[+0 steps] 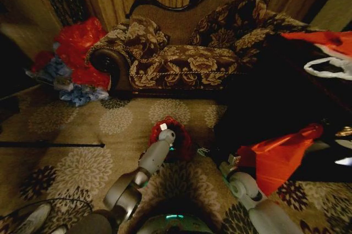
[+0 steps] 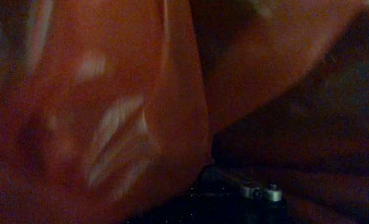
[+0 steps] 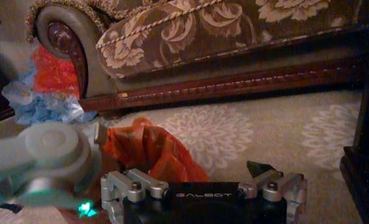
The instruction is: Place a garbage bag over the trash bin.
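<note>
The bag point(image 1: 171, 135) sits on the patterned carpet point(image 1: 99, 168) in front of the sofa point(image 1: 187, 53), a crumpled glossy red mound just ahead of the robot; the bin cannot be told apart from the dark area beneath the plastic, so whether the bag is over its rim cannot be told. The left arm point(image 1: 148, 162) reaches forward from the robot's base, and the left gripper point(image 1: 168, 134) is down in the top of the bag, its end in among the red folds; its fingers are closed. The left wrist view shows red plastic point(image 2: 109, 116) pressed close against the camera, with a dark hollow beside it and a bit of metal hardware point(image 2: 259, 191) at the edge. The right gripper point(image 3: 203, 186) hangs low over the carpet just beside the bag point(image 3: 150, 149), its fingers point(image 3: 131, 184) spread apart with nothing between them; the left arm's grey joint point(image 3: 47, 149) shows close by, against the bag. In the head view the right arm point(image 1: 247, 190) lies to the right of the bag, next to a larger orange-red bag point(image 1: 280, 154). A heap of red and blue bags point(image 1: 74, 58) lies at the sofa's left end, well apart from the robot.
</note>
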Controlling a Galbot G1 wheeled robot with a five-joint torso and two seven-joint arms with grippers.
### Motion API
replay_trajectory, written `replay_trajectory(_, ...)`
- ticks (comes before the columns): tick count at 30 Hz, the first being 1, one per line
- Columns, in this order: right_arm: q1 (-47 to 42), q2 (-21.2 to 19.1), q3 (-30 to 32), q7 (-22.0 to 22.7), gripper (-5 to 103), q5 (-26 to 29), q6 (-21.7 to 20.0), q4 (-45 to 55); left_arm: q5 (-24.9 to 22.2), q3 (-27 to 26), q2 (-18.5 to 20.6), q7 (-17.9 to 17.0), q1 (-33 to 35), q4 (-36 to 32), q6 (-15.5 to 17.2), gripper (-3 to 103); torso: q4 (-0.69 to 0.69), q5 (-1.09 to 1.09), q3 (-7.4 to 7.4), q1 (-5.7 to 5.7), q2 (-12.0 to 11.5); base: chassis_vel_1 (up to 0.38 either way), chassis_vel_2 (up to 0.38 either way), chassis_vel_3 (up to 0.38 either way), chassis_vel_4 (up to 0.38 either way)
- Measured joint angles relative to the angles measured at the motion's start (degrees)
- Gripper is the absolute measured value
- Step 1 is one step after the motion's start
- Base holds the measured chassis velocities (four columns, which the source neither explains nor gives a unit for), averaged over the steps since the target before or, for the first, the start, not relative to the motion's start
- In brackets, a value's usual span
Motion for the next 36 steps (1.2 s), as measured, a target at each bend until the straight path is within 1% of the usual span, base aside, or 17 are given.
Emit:
replay_trajectory(6, -1.29, -0.01, 0.89, 0.01, 100, -0.07, 0.23, 1.0, -1.02, 0.38, 2.11, -1.33, 2.96, -3.84, 0.85, 0, -0.02, -0.01, 0.0, 0.0, 0.01, 0.0, 0.0, 0.0, 0.0)
replay_trajectory(8, -2.05, -0.11, 1.38, -0.03, 100, -0.12, 0.34, 1.59, -2.5, 0.56, 4.57, -2.16, 4.56, -7.96, 1.9, 0, 0.0, -0.01, 0.0, 0.0, 0.01, 0.0, 0.0, 0.0, 0.0)
replay_trajectory(12, -2.5, -0.17, 1.58, -0.08, 100, -0.26, 0.41, 2.09, -3.7, 0.68, 6.98, -2.81, 5.79, -12.25, 2.74, 0, -0.01, -0.01, 0.0, 0.0, 0.01, 0.0, 0.0, 0.0, 0.0)
replay_trajectory(17, -2.83, -0.22, 1.36, -0.12, 100, -0.44, 0.43, 2.78, -3.85, 0.24, 7.87, -2.81, 6.17, -14.57, 2.82, -1, -0.01, -0.02, 0.0, 0.0, 0.01, 0.0, 0.0, 0.0, 0.0)
replay_trajectory(19, -3.32, -0.34, 1.15, -0.28, 100, -0.74, 0.49, 3.34, -4.59, 0.18, 8.71, -2.23, 7.21, -18.01, 2.89, 10, -0.01, -0.01, 0.0, 0.0, 0.01, 0.0, 0.0, 0.0, 0.0)
replay_trajectory(20, -3.32, -0.34, 1.15, -0.28, 100, -0.74, 0.49, 3.34, -4.59, 0.18, 8.71, -2.23, 7.21, -18.01, 2.89, 10, -0.01, -0.01, 0.0, 0.0, 0.01, 0.0, 0.0, 0.0, 0.0)
replay_trajectory(21, -3.57, -0.39, 1.07, -0.29, 100, -0.89, 0.55, 3.54, -4.86, 0.35, 9.12, -2.05, 7.76, -19.61, 2.9, 15, -0.01, -0.02, 0.0, 0.0, 0.01, 0.0, 0.0, 0.0, 0.0)
replay_trajectory(22, -3.65, -0.41, 1.06, -0.31, 100, -0.93, 0.57, 3.62, -4.93, 0.4, 9.25, -2.04, 7.93, -20.17, 2.9, 15, -0.01, -0.01, 0.0, 0.0, 0.01, 0.0, 0.0, 0.0, 0.0)
replay_trajectory(23, -4.05, -0.56, 1.07, -0.33, 100, -1.1, 0.65, 4.1, -5.6, 0.67, 9.99, -2.21, 8.86, -23.08, 2.93, 25, -0.02, -0.01, -0.01, 0.0, 0.01, 0.0, 0.0, 0.0, 0.0)
replay_trajectory(25, -4.2, -0.61, 1.09, -0.35, 100, -1.13, 0.67, 4.24, -5.99, 0.75, 10.32, -2.47, 9.2, -24.03, 3.05, 25, -0.02, -0.01, -0.01, 0.0, 0.01, 0.0, 0.0, 0.0, 0.0)
replay_trajectory(26, -4.63, -0.73, 1.21, -0.4, 100, -1.19, 0.7, 4.65, -6.8, 0.95, 11.1, -3.48, 9.9, -25.99, 3.25, 36, -0.01, -0.01, 0.0, 0.0, 0.01, 0.0, 0.0, 0.0, 0.0)
replay_trajectory(28, -4.84, -0.75, 1.33, -0.41, 100, -1.23, 0.75, 4.84, -7.09, 1.07, 11.49, -4.08, 10.31, -27.02, 3.25, 36, -0.01, -0.01, -0.01, 0.0, 0.01, 0.0, 0.0, 0.0, 0.0)
replay_trajectory(31, -6.3, -0.84, 2.27, -0.47, 100, -1.3, 0.98, 5.98, -7.38, 1.59, 13.73, -4.97, 12.81, -31.82, 2.82, 53, -0.01, 0.0, 0.0, 0.0, 0.01, 0.0, 0.0, 0.0, 0.0)
replay_trajectory(32, -6.3, -0.84, 2.27, -0.47, 100, -1.3, 0.98, 5.98, -7.38, 1.59, 13.73, -4.97, 12.81, -31.82, 2.82, 53, -0.01, 0.0, 0.0, 0.0, 0.01, 0.0, 0.0, 0.0, 0.0)
replay_trajectory(34, -7.28, -1.08, 2.94, -0.58, 100, -1.31, 1.11, 6.67, -7.34, 1.57, 14.69, -5.0, 14.64, -34.62, 2.74, 64, -0.02, -0.02, -0.01, 0.0, 0.01, 0.0, 0.0, 0.0, 0.0)
replay_trajectory(35, -7.57, -1.16, 3.16, -0.65, 100, -1.31, 1.13, 6.85, -7.23, 1.49, 14.86, -4.91, 15.27, -35.26, 2.67, 64, -0.02, -0.01, -0.01, -0.01, 0.01, 0.0, 0.0, 0.0, 0.0)
replay_trajectory(36, -8.24, -1.39, 3.67, -0.9, 100, -1.32, 1.24, 7.24, -6.88, 1.08, 15.09, -3.98, 16.63, -36.12, 2.4, 69, -0.01, -0.01, -0.01, -0.01, 0.01, 0.0, 0.0, 0.0, 0.0)
